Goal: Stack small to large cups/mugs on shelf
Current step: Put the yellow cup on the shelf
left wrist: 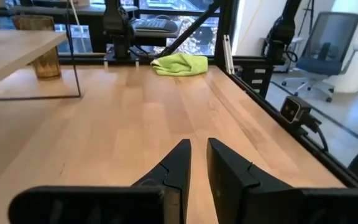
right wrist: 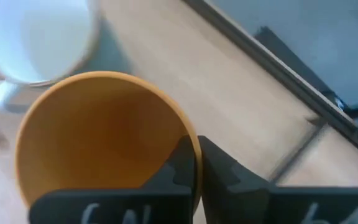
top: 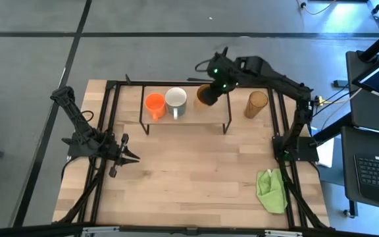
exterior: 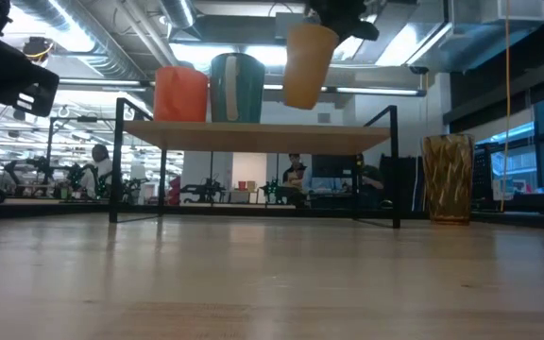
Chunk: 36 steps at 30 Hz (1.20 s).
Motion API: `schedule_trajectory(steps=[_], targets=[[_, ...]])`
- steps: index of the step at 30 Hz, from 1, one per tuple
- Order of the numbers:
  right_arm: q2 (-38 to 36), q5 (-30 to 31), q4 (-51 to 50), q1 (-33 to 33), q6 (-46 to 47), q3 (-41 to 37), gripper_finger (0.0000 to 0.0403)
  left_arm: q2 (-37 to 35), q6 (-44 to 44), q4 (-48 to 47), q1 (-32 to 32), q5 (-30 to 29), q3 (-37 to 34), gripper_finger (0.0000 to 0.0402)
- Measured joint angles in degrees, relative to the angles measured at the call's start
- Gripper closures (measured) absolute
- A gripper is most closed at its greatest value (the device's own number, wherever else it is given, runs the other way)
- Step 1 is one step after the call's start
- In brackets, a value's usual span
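Note:
A small orange mug [top: 154, 104] and a white mug [top: 176, 100] stand side by side on the left half of the light-wood shelf [top: 196, 117]. My right gripper [top: 214, 91] is shut on the tan handleless cup [top: 204, 97] above the shelf, right of the white mug. In the low view the tan cup [exterior: 308, 64] hangs clear above the shelf board [exterior: 253, 135]. The amber tumbler [top: 256, 103] stands on the table right of the shelf. My left gripper [top: 127, 157] is slightly open and empty, low over the table's left part. My right gripper holds the tan cup by its rim [right wrist: 190, 134], one finger inside the cup and one outside. The fingers come from above, pointing down. The cup hangs below them, mouth up and slightly tilted, its base [exterior: 300, 102] clear of the shelf board.
A green cloth [top: 272, 191] lies at the table's near right. The shelf's right half [top: 219, 112] is bare board. Black frame rails [top: 110, 131] run along the table's sides. People and desks show in the room behind [exterior: 296, 175].

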Motion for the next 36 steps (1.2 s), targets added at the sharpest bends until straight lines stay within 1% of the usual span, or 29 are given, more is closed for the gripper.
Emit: schedule_trajectory(steps=[4,7,10,16,22,31,36], targets=[[1.0,-2.8,-5.3,-2.8,1.5,2.8,0.0396,0.0,1.6,0.0,0.0,0.0,0.0,0.0351],[1.6,-6.4,-6.7,-3.8,2.5,3.2,0.0391,0.0,1.6,0.0,0.0,0.0,0.0,0.0354],[2.3,-8.4,-6.5,-4.0,2.3,3.3,0.0394,0.0,1.6,0.0,0.0,0.0,0.0,0.0356],[3.8,-8.5,-5.0,-3.5,-0.1,3.3,0.0396,0.0,1.6,-0.1,0.0,0.0,0.0,0.0351],[4.9,-8.6,-2.3,-3.8,-1.0,3.3,0.0395,0.0,1.6,-0.1,0.0,0.0,0.0,0.0356],[7.9,-8.5,-2.4,-3.9,-3.5,3.2,0.0393,0.0,1.7,-0.1,0.0,0.0,0.0,0.0352],[7.9,-7.1,-1.1,-3.9,-4.7,3.3,0.0392,0.0,1.7,-0.1,0.0,0.1,0.0,0.0356]])
